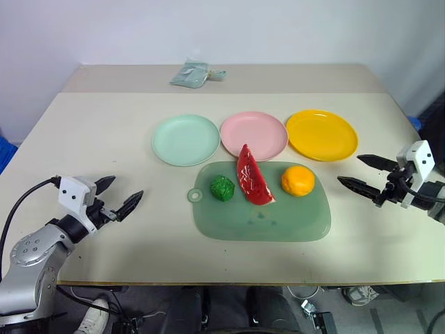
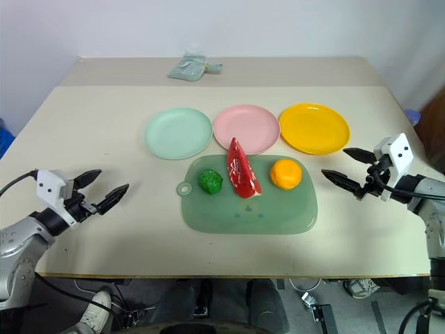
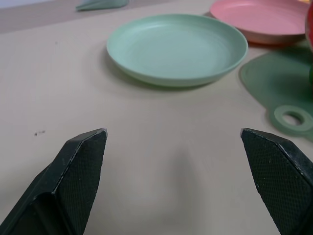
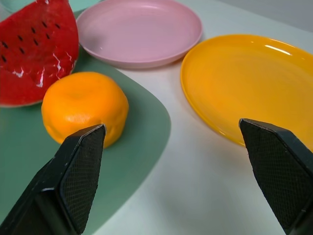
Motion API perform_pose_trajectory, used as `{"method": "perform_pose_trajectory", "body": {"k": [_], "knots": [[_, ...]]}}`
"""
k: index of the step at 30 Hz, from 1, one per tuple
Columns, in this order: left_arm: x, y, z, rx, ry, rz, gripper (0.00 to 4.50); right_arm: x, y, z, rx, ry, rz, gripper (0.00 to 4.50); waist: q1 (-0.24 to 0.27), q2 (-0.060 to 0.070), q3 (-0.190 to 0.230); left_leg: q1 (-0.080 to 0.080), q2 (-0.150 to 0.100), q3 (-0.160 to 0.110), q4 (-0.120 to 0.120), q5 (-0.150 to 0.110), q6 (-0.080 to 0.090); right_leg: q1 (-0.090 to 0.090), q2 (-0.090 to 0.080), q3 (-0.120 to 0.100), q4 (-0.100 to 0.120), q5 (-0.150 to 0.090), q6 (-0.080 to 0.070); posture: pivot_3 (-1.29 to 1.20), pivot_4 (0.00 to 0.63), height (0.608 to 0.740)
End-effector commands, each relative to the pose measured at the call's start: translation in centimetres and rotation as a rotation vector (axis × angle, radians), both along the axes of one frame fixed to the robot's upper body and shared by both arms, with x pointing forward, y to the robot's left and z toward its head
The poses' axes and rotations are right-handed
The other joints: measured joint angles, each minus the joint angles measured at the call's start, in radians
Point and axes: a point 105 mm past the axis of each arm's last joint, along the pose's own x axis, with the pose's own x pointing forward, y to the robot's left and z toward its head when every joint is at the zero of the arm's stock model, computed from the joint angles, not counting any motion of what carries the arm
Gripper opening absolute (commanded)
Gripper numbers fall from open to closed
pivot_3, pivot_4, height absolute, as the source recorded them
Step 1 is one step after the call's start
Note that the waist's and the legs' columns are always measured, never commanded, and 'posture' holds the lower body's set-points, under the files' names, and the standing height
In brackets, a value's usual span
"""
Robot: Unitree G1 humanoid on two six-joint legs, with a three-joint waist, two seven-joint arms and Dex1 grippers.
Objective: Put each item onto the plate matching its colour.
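On a dull green board sit a bumpy dark green ball, a red watermelon wedge and a round orange fruit. Behind the board stand three empty plates: mint green, pink and yellow-orange. My left gripper hovers open over the table left of the board, aimed toward the mint plate. My right gripper is open to the right of the board, with the orange fruit and the yellow-orange plate ahead of it.
A pale teal cloth bundle lies at the far edge of the table. The board's tab hole points toward my left gripper. Bare tabletop lies on both sides of the board and plates.
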Motion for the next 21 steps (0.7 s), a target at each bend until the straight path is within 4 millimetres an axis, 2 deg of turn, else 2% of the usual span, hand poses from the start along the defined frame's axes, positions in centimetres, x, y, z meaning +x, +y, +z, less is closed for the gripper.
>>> {"method": "perform_pose_trajectory", "body": {"k": [1, 7, 12, 15, 18, 21], "knots": [[0.2, 0.1, 0.7, 0.016, -0.045, -0.013, 4.5, -0.2, 0.2, 1.5, -0.009, -0.062, 0.012, 4.47, 0.001, 0.0, 0.0, 0.0, 0.0, 0.0, 0.0, 0.0, 0.0, 0.0, 0.0, 0.0, 0.0, 0.0, 0.0, 0.0, 0.15, 0.74], [0.7, -0.8, 0.3, 0.0, -0.044, -0.042, 4.5, -0.5, 0.6, 1.2, 0.003, -0.062, 0.008, 4.47, 0.003, 0.0, 0.0, 0.0, 0.0, 0.0, 0.0, 0.0, 0.0, 0.0, 0.0, 0.0, 0.0, 0.0, 0.0, 0.0, 0.15, 0.74], [1.5, -3.0, 0.7, -0.024, -0.044, -0.121, 4.5, -0.8, 0.8, 1.6, 0.009, -0.061, 0.001, 4.47, 0.005, 0.0, 0.0, 0.0, 0.0, 0.0, 0.0, 0.0, 0.0, 0.0, 0.0, 0.0, 0.0, 0.0, 0.0, 0.0, 0.15, 0.74], [2.0, -4.7, 1.1, -0.028, -0.037, -0.19, 4.5, -1.1, 1.2, 2.5, 0.012, -0.089, -0.004, 4.47, 0.006, 0.0, 0.0, 0.0, 0.0, 0.0, 0.0, 0.0, 0.0, 0.0, 0.0, 0.0, 0.0, 0.0, 0.0, 0.0, 0.15, 0.74], [2.6, -7.2, 1.7, -0.069, -0.012, -0.303, 4.5, -1.9, 2.2, 3.4, 0.042, -0.103, 0.023, 4.47, 0.009, 0.0, 0.0, 0.0, 0.0, 0.0, 0.0, 0.0, 0.0, 0.0, 0.0, 0.0, 0.0, 0.0, 0.0, 0.0, 0.15, 0.74], [2.7, -9.0, 2.1, -0.073, 0.0, -0.394, 4.5, -3.0, 2.7, 3.3, 0.051, -0.075, 0.049, 4.47, 0.01, 0.0, 0.0, -0.001, 0.0, 0.0, 0.001, 0.0, 0.0, 0.0, 0.0, 0.0, 0.0, 0.0, 0.0, 0.0, 0.15, 0.74]]}}
